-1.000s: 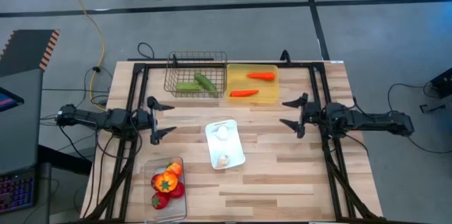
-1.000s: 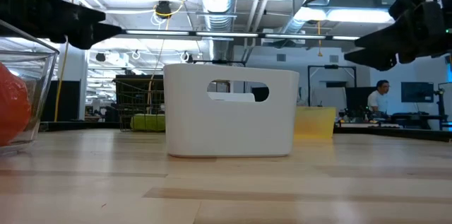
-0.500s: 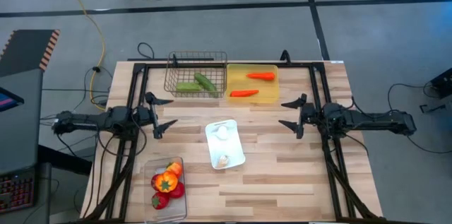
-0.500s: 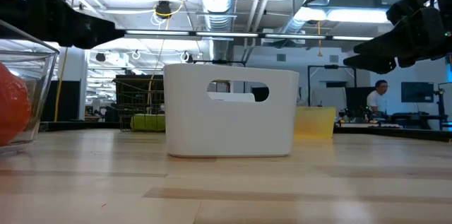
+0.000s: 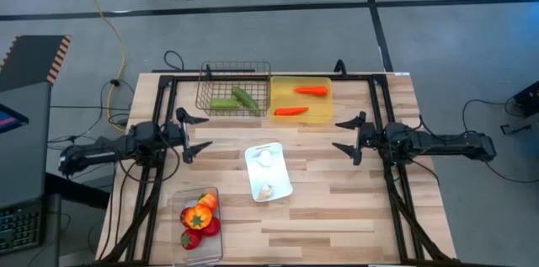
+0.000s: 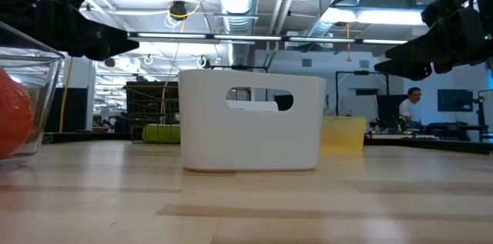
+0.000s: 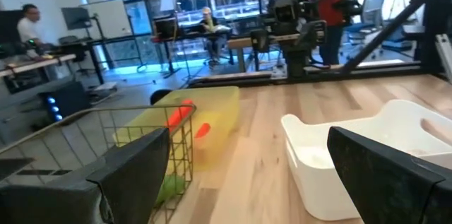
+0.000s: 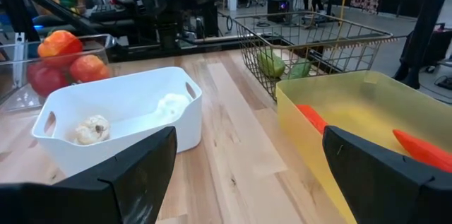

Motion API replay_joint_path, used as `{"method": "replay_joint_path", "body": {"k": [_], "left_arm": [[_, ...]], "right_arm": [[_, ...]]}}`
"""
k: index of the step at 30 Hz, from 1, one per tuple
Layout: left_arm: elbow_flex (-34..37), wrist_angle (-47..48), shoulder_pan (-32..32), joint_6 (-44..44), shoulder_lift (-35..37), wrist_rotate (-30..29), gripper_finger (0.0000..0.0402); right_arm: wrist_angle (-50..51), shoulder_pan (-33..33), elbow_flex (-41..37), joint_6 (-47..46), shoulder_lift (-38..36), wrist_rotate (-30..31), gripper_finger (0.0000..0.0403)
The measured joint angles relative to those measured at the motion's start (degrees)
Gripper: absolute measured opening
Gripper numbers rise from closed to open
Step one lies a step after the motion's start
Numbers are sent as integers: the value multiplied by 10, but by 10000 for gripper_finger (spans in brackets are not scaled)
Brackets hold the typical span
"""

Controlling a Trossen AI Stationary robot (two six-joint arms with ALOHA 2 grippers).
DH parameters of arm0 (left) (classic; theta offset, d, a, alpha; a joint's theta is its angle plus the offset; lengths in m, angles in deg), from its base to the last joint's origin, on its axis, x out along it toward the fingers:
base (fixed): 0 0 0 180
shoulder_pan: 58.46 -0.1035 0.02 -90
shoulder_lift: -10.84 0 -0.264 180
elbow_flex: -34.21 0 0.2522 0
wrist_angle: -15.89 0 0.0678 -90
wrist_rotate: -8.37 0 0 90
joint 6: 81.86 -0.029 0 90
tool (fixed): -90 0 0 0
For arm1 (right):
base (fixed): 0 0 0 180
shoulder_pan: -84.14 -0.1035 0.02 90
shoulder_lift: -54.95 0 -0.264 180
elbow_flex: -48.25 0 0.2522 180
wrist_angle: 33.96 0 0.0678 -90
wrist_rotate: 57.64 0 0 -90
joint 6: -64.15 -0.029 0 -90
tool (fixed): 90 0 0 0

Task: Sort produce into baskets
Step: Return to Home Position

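Two green cucumbers point(image 5: 233, 99) lie in the dark wire basket point(image 5: 210, 90) at the far side. Two orange carrots point(image 5: 301, 101) lie in the yellow tray point(image 5: 323, 114) beside it. Garlic bulbs point(image 5: 265, 174) lie in the white tray point(image 5: 282, 184) at the middle. Red fruits and orange-red peppers point(image 5: 200, 216) fill the clear tub point(image 5: 212, 246) at the near left. My left gripper point(image 5: 190, 135) is open and empty above the table's left part. My right gripper point(image 5: 350, 136) is open and empty above the right part.
Black frame rails point(image 5: 160, 115) run along the table's left, far and right sides. Bare wood point(image 5: 337, 208) lies near and right of the white tray. Beyond the table the low view shows a room with a person point(image 6: 414, 108) at a desk.
My left gripper has shifted slightly toward the far edge, staying open. My right gripper has stayed in place, still open.
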Motion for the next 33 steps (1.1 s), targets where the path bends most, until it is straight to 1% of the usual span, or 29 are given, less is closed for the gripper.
{"method": "replay_joint_path", "body": {"k": [4, 20, 27, 33], "left_arm": [[0, 3, -12, 12, 0, 18, 371], [0, 3, -15, 20, 0, 13, 371], [0, 3, -15, -9, 0, 13, 371], [0, 3, -15, 16, 0, 13, 371]], "right_arm": [[0, 1, 0, 0, 0, 6, 382], [0, 1, 0, 0, 0, 6, 382], [0, 1, 0, 0, 0, 6, 382], [0, 1, 0, 0, 0, 6, 382]]}}
